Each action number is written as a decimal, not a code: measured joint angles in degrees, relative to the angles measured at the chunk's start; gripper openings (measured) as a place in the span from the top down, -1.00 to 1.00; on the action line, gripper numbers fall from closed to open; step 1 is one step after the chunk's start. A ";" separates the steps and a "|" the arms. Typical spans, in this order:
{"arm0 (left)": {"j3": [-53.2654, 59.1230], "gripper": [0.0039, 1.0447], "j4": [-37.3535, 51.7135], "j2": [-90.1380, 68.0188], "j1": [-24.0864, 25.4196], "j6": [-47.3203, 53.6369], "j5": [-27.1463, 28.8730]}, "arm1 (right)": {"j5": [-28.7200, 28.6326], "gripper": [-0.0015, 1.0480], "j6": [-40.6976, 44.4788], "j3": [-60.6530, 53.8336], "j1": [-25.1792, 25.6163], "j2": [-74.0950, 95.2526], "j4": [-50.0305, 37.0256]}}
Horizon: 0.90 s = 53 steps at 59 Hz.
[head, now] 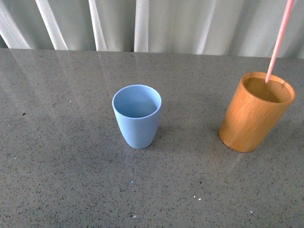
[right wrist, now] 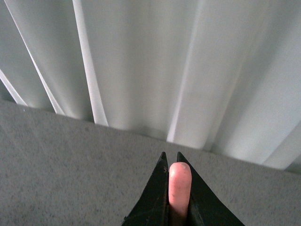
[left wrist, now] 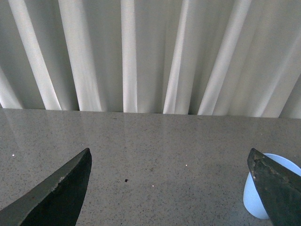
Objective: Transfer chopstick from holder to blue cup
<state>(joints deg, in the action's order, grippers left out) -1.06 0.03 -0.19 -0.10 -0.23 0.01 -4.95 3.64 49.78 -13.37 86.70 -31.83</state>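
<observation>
- right gripper [right wrist: 170,159] pinches the thin pink chopstick [right wrist: 179,186], whose lower tip sits in the mouth of the cylindrical wooden holder [head: 254,118].
- left gripper [left wrist: 169,151] is spread wide beside the tapered blue cup [left wrist: 253,200].

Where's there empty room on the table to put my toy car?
The whole left of the table, beside the cup, is bare. So is the front strip, nearer than cup and holder, and the back strip along the curtain. The gap between cup and holder is free but narrower. Crowded: far right, where the chopstick slants up from the holder.
</observation>
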 joint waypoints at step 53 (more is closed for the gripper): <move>0.00 -0.87 0.00 0.00 0.00 0.00 0.00 | -6.97 0.97 -3.67 21.70 -17.27 16.98 4.28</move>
<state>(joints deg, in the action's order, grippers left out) -1.06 0.03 -0.19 -0.10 -0.23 0.01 -11.92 -0.03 71.48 -30.63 103.68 -27.55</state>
